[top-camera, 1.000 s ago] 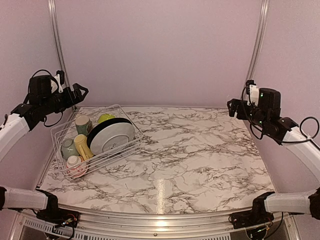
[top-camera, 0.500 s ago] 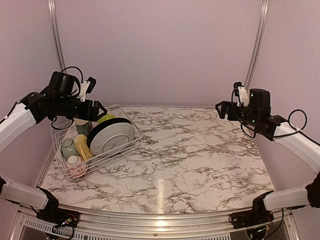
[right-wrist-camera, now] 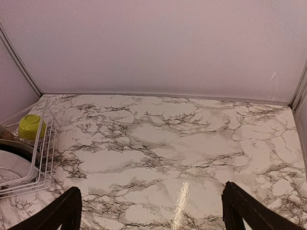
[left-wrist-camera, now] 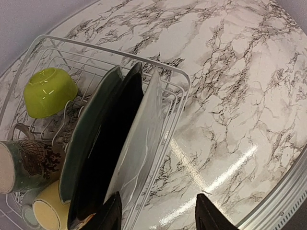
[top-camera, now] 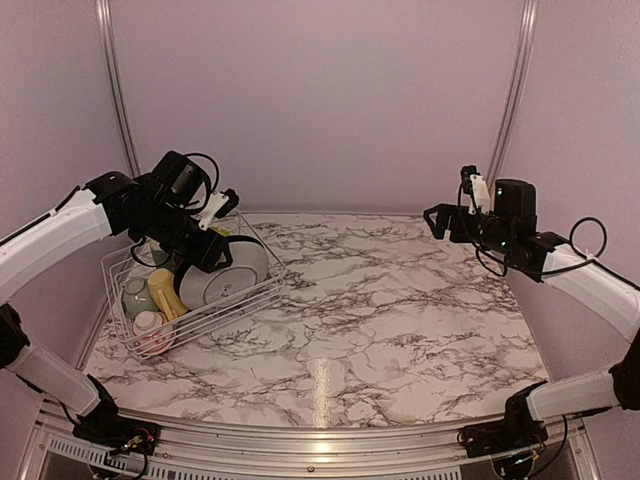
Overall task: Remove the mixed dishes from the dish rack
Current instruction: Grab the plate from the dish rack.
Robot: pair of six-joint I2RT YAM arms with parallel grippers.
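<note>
The white wire dish rack (top-camera: 120,262) stands at the table's far left. In it stand three plates on edge: a black-rimmed cream plate (top-camera: 238,270) at the front, a black one (left-wrist-camera: 115,148) and a dark green one (left-wrist-camera: 88,143). A lime-green bowl (left-wrist-camera: 50,91), a patterned mug (left-wrist-camera: 24,165) and a yellow mug (top-camera: 165,292) lie behind them. A green mug (top-camera: 135,297) and a red-patterned bowl (top-camera: 150,332) sit at the near end. My left gripper (top-camera: 215,255) is open just above the plates' top edge, and in its wrist view (left-wrist-camera: 160,218) straddles the rack's wire rim. My right gripper (top-camera: 437,222) is open and empty, high at the far right.
The marble table (top-camera: 400,310) stretches right of the rack. Pink walls with metal posts (top-camera: 515,90) close in the back and sides. In the right wrist view the rack (right-wrist-camera: 43,158) and the lime-green bowl (right-wrist-camera: 31,125) show at far left, and my right gripper (right-wrist-camera: 153,211) hangs over bare marble.
My left arm has swung right and down from beside the wall to over the plates in the rack. My right arm has shifted a little to the left.
</note>
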